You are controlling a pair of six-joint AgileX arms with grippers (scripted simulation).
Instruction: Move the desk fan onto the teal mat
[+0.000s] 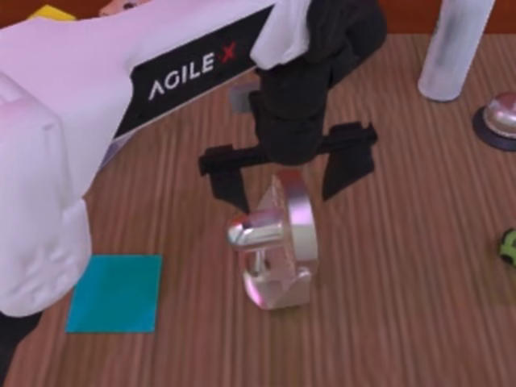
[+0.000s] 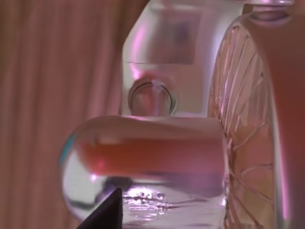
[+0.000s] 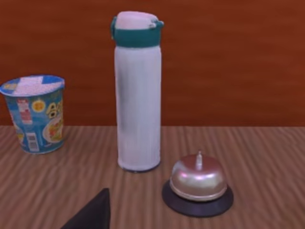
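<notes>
Wood-grain table [image 1: 403, 266], one desk fan [image 1: 278, 242] upright near its middle. Left gripper [image 1: 284, 179] hangs just above the ring head, fingers spread wide to either side, nothing held. One teal mat [image 1: 115, 293] lies flat, well left of the fan and slightly nearer the front edge; bare wood between them. Far right of the fan: one white bottle [image 1: 453, 48], one bell [image 1: 500, 119]. Right wrist view adds one noodle cup [image 3: 37, 113]. Right gripper [image 3: 93, 214]: cannot tell its state.
</notes>
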